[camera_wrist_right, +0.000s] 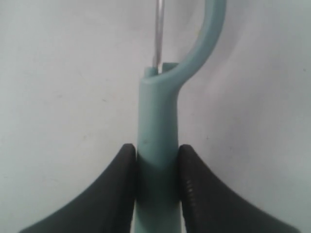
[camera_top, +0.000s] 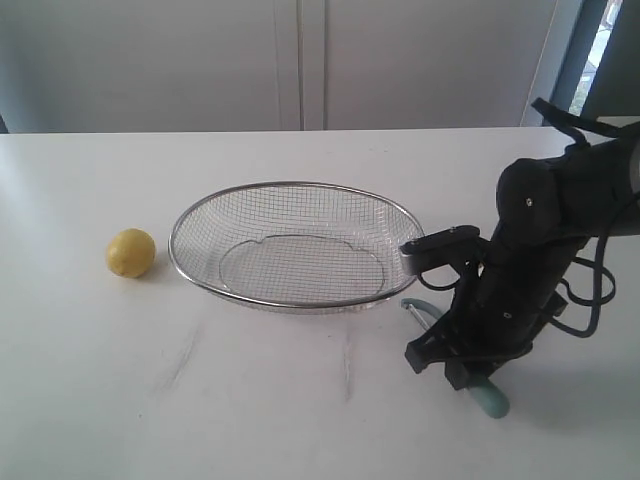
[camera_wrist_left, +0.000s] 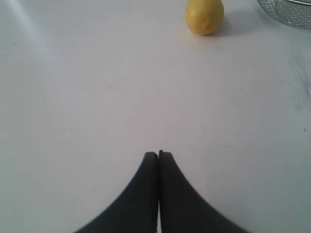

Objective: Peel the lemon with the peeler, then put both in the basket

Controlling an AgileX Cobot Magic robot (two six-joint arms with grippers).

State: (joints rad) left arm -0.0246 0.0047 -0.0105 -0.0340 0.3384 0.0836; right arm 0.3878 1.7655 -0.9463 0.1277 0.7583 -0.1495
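The yellow lemon [camera_top: 131, 252] rests on the white table, left of the wire-mesh basket [camera_top: 296, 186] and apart from it. No sticker shows on it. In the left wrist view the lemon [camera_wrist_left: 204, 16] lies well ahead of my left gripper [camera_wrist_left: 158, 154], which is shut on nothing, and a bit of the basket [camera_wrist_left: 286, 12] shows beyond. The left arm is out of the exterior view. My right gripper [camera_top: 450, 365] is low over the table, right of the basket's front. It is shut on the teal handle of the peeler [camera_wrist_right: 158, 121], whose handle end [camera_top: 490, 398] pokes out in front of the fingers.
The white table [camera_top: 250, 400] runs wide in front of and behind the basket. A pale wall stands at the back. Black cables hang off the right arm [camera_top: 545, 230] near the table's right side.
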